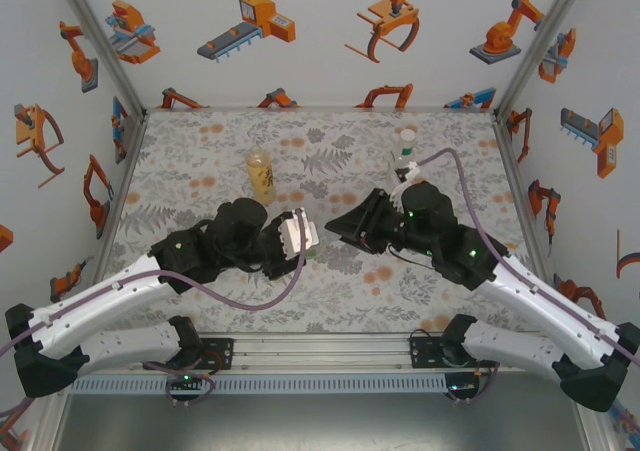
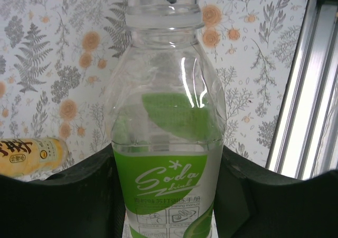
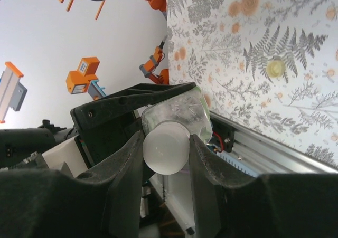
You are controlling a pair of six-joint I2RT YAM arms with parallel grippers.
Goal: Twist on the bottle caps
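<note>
Centre frame from above, left fingers (image 2: 68, 196) clamp the slim bottle (image 2: 169, 143) at a steep upward tilt, its neck pointing straight at the cap (image 3: 165, 153) pinched between right fingers (image 3: 121, 169).

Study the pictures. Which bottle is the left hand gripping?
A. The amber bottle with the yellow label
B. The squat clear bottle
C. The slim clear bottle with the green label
C: in the left wrist view the slim bottle with the green Soda label sits clamped in the left hand, while the amber bottle is apart, off to one side.
</note>
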